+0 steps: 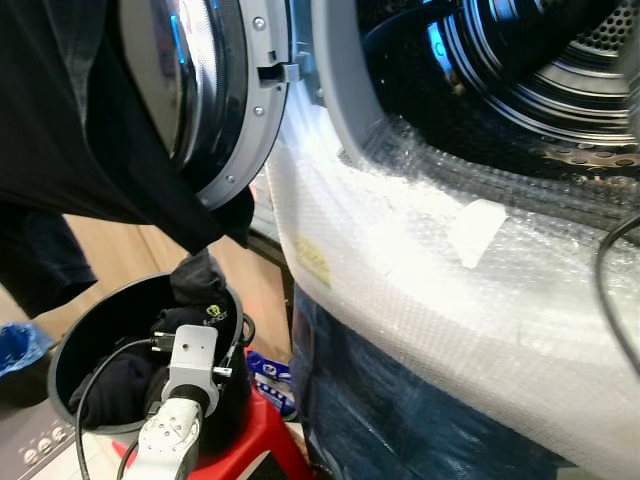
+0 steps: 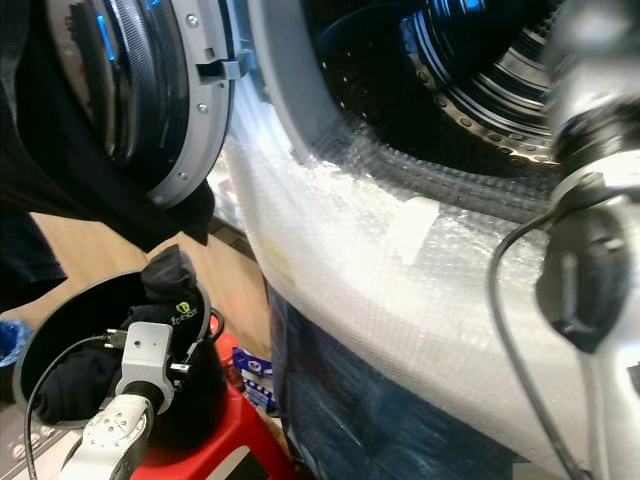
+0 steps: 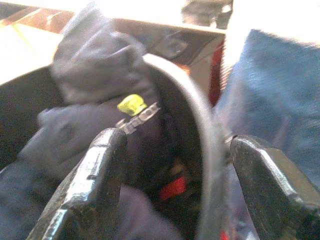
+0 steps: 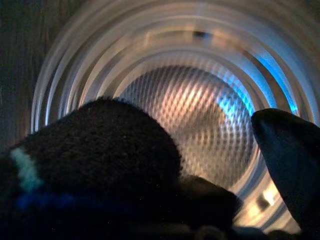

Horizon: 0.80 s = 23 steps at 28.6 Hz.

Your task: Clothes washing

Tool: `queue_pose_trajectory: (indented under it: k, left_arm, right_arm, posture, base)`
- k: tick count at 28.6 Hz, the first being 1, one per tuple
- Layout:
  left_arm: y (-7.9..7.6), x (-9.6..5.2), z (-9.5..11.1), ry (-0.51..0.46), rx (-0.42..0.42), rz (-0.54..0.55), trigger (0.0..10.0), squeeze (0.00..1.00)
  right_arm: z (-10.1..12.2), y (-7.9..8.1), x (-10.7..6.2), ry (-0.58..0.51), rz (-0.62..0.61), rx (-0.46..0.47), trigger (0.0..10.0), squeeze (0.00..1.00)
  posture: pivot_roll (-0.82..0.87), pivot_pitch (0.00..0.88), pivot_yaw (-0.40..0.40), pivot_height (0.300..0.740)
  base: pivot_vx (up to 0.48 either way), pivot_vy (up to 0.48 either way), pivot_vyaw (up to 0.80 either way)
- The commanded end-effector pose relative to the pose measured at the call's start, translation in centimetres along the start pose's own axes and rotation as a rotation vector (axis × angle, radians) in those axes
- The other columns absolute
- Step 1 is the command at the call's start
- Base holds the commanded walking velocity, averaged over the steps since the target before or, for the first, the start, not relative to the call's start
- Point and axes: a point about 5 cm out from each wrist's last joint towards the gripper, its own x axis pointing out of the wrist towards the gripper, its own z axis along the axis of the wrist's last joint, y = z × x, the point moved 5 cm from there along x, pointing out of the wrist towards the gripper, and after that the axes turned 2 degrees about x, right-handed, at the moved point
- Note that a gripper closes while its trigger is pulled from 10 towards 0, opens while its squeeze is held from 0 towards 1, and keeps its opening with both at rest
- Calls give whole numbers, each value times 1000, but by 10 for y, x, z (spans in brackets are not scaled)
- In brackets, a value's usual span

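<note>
left tool (image 3: 172,185) reaching spread into black basket (image 1: 75,345) of dark clothes (image 3: 95,125), right tool inside washer drum (image 4: 195,125), grip state unclear, bubble-wrapped washer front (image 1: 430,270)

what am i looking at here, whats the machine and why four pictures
It is a two-armed robot loading a washer. The top two pictures come from cameras in its head and show the same scene: the open door, the drum, and bubble wrap over the washer's front. Lower left, a black bin of dark clothes stands on a red stool.

The other two pictures come from cameras on its wrists. The left hand is open, with the bin's rim between its fingers. The right arm reaches into the drum, where its camera sees a dark cloth up close. Whether it grips that cloth is unclear.
</note>
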Motion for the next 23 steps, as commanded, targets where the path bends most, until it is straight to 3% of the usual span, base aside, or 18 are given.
queue_pose_trajectory:
  k: [1,3,5,7,10,11,12,15,23]
  left_arm:
    - [4,0,-1,9,6,11,10000,0]
    - [0,0,-1,12,4,-1,10000,0]
    - [-1,0,-1,12,4,-6,10000,0]
    - [1,0,1,5,5,1,10000,0]
    - [2,1,1,3,5,4,10000,0]
    - [2,1,1,5,4,6,10000,0]
    - [2,1,1,5,3,6,10000,0]
    - [2,1,1,5,3,6,10000,0]
    - [2,1,1,5,3,6,10000,0]
  right_arm:
    - [-37,15,-7,129,59,-40,10000,1000]
    - [-58,24,-13,185,98,-56,10000,1000]
    - [-42,20,-9,110,65,22,10000,1000]
    - [15,-5,-3,-138,-80,60,10000,1000]
    - [24,-10,-3,-173,-104,64,10000,1000]
    - [17,-8,-2,-132,-84,58,10000,741]
    - [8,-4,-2,-94,-60,48,10000,0]
    - [-2,1,-3,-51,-30,36,10000,0]
    - [-2,1,-3,-60,-37,37,10000,0]
  posture:
    - [149,8,42,740]
    - [152,5,41,740]
    - [151,6,43,740]
    - [153,7,41,740]
    - [153,5,41,740]
    - [153,3,39,740]
    - [154,3,38,740]
    - [154,3,38,740]
    - [154,3,38,740]
  base:
    - [0,0,0]
    - [0,0,0]
    - [0,0,0]
    - [0,0,0]
    - [0,0,0]
    - [0,0,0]
    - [0,0,0]
    - [0,0,0]
    - [0,0,0]
